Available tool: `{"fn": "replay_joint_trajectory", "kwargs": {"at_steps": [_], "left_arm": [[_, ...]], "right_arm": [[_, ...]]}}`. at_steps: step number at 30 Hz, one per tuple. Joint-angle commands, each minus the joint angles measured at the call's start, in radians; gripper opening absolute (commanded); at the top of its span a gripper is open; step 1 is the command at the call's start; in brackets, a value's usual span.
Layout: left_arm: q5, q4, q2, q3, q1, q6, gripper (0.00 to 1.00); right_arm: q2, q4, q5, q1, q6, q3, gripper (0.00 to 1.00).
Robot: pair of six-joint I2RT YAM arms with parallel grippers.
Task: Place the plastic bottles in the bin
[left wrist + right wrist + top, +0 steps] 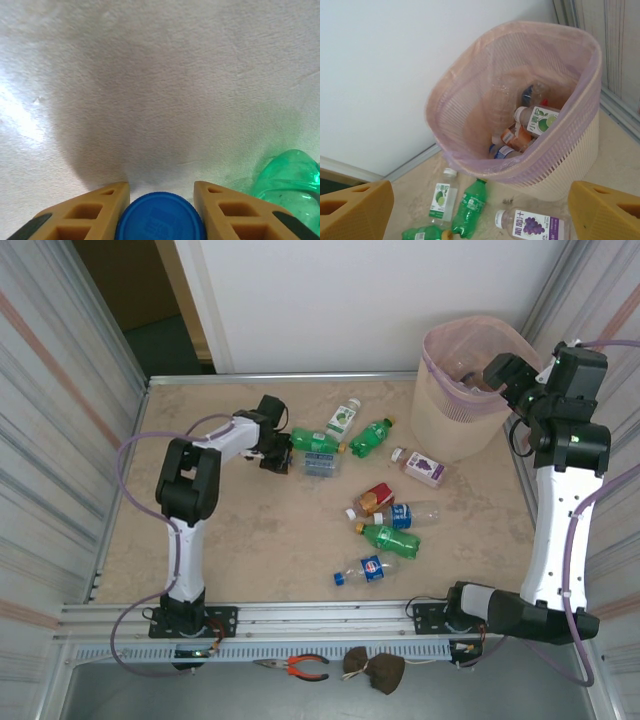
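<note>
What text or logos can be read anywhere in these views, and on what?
"葡萄汁", as best I can read: grape bottle.
Round red-white-blue logo, no legible words: blue-label bottle.
Embossed mark, too blurred to read: blue cap.
Labels too small to read: other bottles.

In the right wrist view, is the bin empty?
No: several plastic bottles lie at the bottom of the bin, inside its pink liner.
</note>
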Motion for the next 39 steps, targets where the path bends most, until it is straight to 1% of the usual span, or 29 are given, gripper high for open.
{"fn": "replay_joint_trajectory", "kwargs": {"at_steps": [1, 6, 8, 10, 12, 14, 18, 21, 24, 27, 29, 33, 36, 39], "left_arm": [[-0.006, 0.016, -0.078, -0.061, 0.005, -0.014, 0.33], [0.004, 0.075, -0.175, -0.157, 0.004, 0.020, 0.30], [0.006, 0.129, -0.222, -0.206, 0.003, 0.044, 0.29], [0.007, 0.186, -0.267, -0.251, 0.002, 0.095, 0.29], [0.014, 0.246, -0.312, -0.293, 0.002, 0.143, 0.29], [0.013, 0.313, -0.367, -0.344, -0.001, 0.183, 0.29], [-0.022, 0.501, -0.503, -0.461, -0.007, 0.297, 0.29], [-0.057, 0.530, -0.594, -0.479, -0.012, 0.428, 0.28], [-0.051, 0.604, -0.670, -0.491, -0.019, 0.563, 0.27], [-0.001, 0.702, -0.727, -0.508, -0.024, 0.674, 0.24], [0.029, 0.724, -0.756, -0.499, -0.030, 0.729, 0.21], [0.127, 0.789, -0.802, -0.479, -0.048, 0.859, 0.17], [0.263, 0.890, -0.818, -0.463, -0.061, 0.953, 0.17], [0.385, 0.979, -0.824, -0.442, -0.074, 1.005, 0.15]], "right_arm": [[-0.049, 0.012, 0.005, 0.000, -0.033, -0.015, 0.88], [-0.101, 0.091, -0.111, -0.008, -0.073, -0.064, 0.87], [-0.116, 0.130, -0.201, -0.012, -0.105, -0.089, 0.89], [-0.129, 0.168, -0.300, -0.014, -0.126, -0.114, 0.91], [-0.131, 0.200, -0.378, -0.016, -0.124, -0.137, 0.93], [-0.134, 0.231, -0.454, -0.017, -0.121, -0.162, 0.96], [-0.141, 0.328, -0.565, -0.013, -0.093, -0.229, 0.96], [-0.138, 0.386, -0.658, -0.008, -0.091, -0.261, 0.96], [-0.140, 0.447, -0.728, 0.012, -0.091, -0.294, 0.95], [-0.145, 0.493, -0.774, 0.048, -0.112, -0.320, 0.95], [-0.152, 0.508, -0.800, 0.080, -0.144, -0.329, 0.94], [-0.168, 0.527, -0.837, 0.155, -0.200, -0.342, 0.95], [-0.171, 0.533, -0.871, 0.214, -0.229, -0.342, 0.95], [-0.174, 0.543, -0.903, 0.271, -0.251, -0.341, 0.95]]}}
